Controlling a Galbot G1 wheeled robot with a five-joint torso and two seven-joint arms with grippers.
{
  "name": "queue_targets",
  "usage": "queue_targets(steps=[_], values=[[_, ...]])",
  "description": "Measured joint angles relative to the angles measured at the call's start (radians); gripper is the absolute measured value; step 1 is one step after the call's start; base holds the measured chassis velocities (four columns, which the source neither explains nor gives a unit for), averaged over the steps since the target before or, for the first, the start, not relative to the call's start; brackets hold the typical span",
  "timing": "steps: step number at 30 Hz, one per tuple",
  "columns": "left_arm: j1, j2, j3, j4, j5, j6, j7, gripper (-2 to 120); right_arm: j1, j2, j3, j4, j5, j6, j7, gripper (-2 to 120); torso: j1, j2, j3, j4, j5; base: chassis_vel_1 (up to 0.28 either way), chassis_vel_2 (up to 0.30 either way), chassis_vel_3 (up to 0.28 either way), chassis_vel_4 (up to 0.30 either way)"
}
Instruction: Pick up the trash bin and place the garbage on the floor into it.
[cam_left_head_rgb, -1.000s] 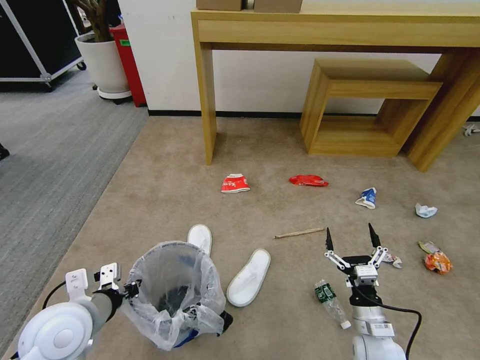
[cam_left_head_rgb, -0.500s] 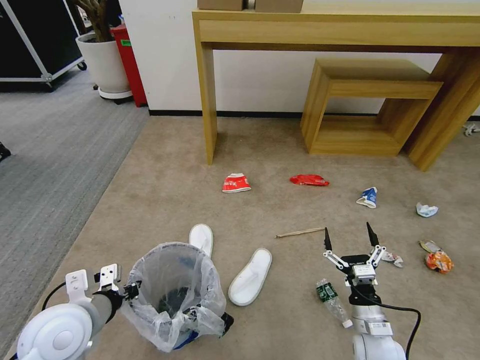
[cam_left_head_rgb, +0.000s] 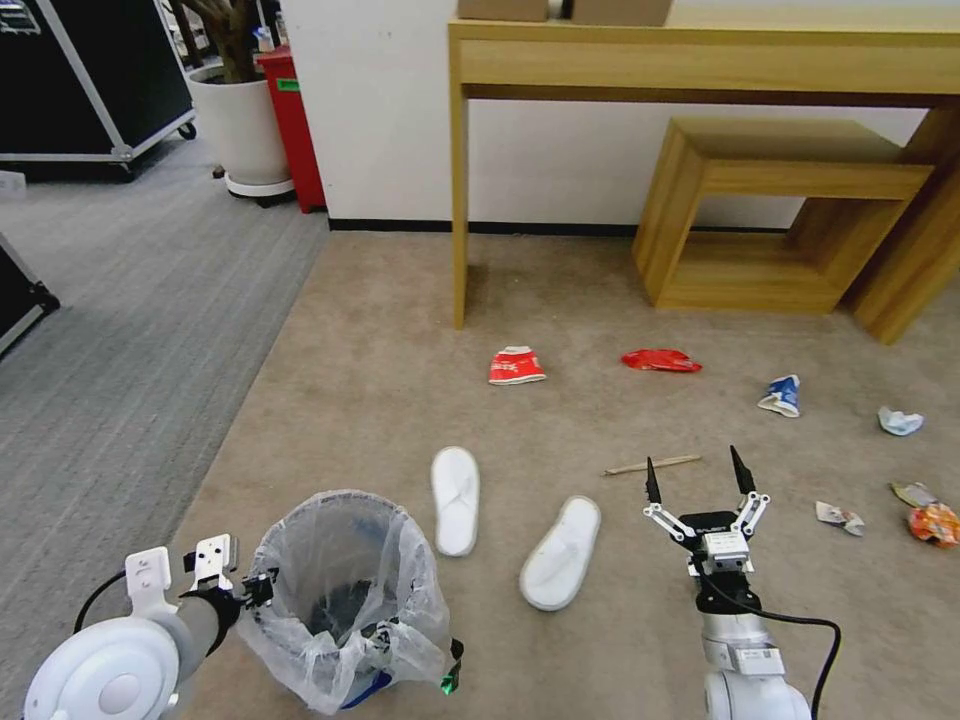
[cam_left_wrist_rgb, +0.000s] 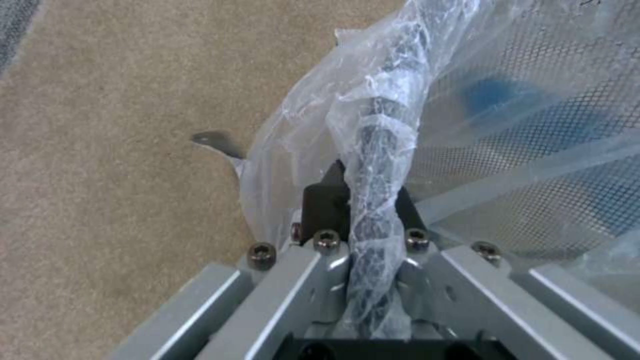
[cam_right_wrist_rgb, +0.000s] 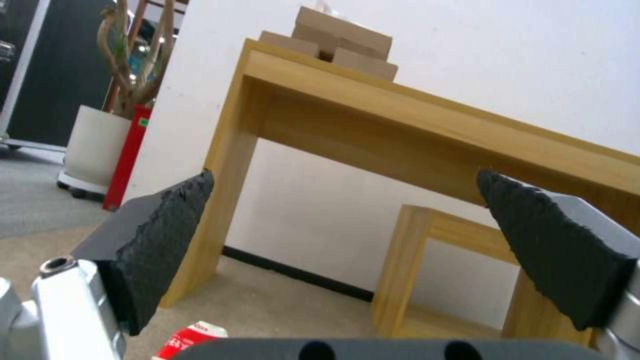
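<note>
Whole floor scene shifted right, camera-turned.

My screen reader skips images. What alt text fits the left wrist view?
The left claw is shut on the bagged rim of the trash bin, seen close up. Mesh wall and a bit of blue show through the plastic; beige carpet lies beside it.

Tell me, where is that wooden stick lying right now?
In the head view the wooden stick lies on the beige carpet, right of centre, just beyond the open right gripper and right of the white slippers.
</note>
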Motion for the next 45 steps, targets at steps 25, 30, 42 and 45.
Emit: queue_targets(steps=[25,30,42,45], values=[[0.019,0.007,-0.013,-0.003,0.003,-0.002,0.001,0,0.02,0.0,0.001,-0.016,0.007,0.0,-0.009,100,0.0,0.0,0.0,-0.0001,0.0,-0.01,-0.008,0.007,0.005],[0.018,0.015,-0.014,-0.003,0.0,-0.002,0.001,0,0.015,0.0,0.003,-0.012,0.008,0.0,-0.009,100,0.0,0.0,0.0,-0.0002,0.0002,0.034,0.033,-0.045,-0.034],[0.004,0.033,-0.014,-0.003,-0.01,-0.006,0.004,0,0.007,0.0,0.009,-0.001,0.006,0.001,-0.008,100,0.0,0.0,0.0,-0.0001,0.0,0.09,0.087,-0.088,-0.086],[0.004,0.032,-0.012,-0.003,-0.008,-0.008,0.012,0,0.007,0.0,0.009,0.0,0.004,-0.001,-0.007,100,0.0,0.0,0.0,-0.0002,0.0002,0.037,0.034,-0.039,-0.038]])
